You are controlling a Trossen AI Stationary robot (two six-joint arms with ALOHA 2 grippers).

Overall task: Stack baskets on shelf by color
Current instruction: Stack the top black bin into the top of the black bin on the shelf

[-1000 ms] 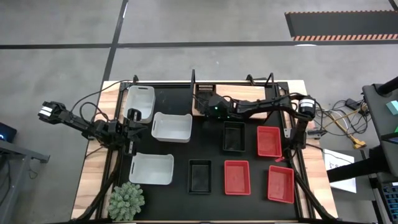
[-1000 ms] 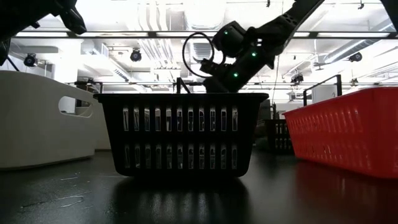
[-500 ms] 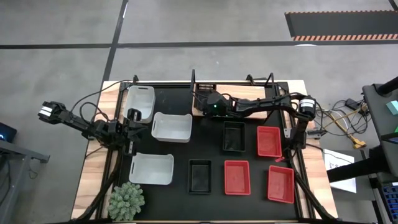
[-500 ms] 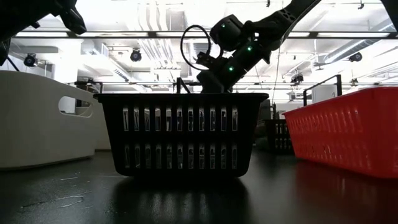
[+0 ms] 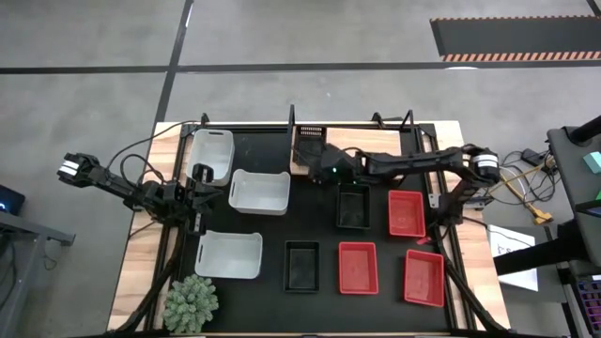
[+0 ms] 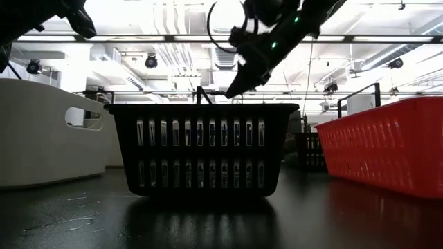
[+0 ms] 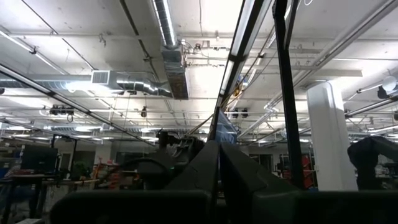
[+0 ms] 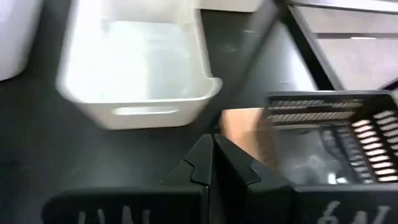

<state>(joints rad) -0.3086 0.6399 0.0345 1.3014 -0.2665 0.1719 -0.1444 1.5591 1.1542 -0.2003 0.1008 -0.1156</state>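
Observation:
One black basket [image 5: 310, 141] stands at the left end of the wooden shelf [image 5: 371, 143]; it also shows in the right wrist view [image 8: 336, 143]. My right gripper [image 5: 310, 165] [image 8: 212, 149] is shut and empty, in the air just near of that basket, its fingers pointing toward the table's left. Two more black baskets [image 5: 353, 205] [image 5: 302, 266], three red baskets [image 5: 406, 213] [image 5: 358, 268] [image 5: 423, 277] and three white baskets [image 5: 213, 150] [image 5: 260, 191] [image 5: 230, 253] rest on the black mat. My left gripper [image 5: 202, 180] [image 7: 219, 155] is shut and empty between the white baskets.
A spiky green plant [image 5: 192, 302] stands at the near left corner. Thin black shelf rods [image 5: 292, 122] rise at the far edge. In the low view a black basket [image 6: 204, 149] stands close ahead, with a red basket [image 6: 387, 152] to its right.
My right gripper has risen and drawn back a little from the black basket on the shelf, toward the table's near and right edges; its arm has swung out to the right. The basket stays on the shelf.

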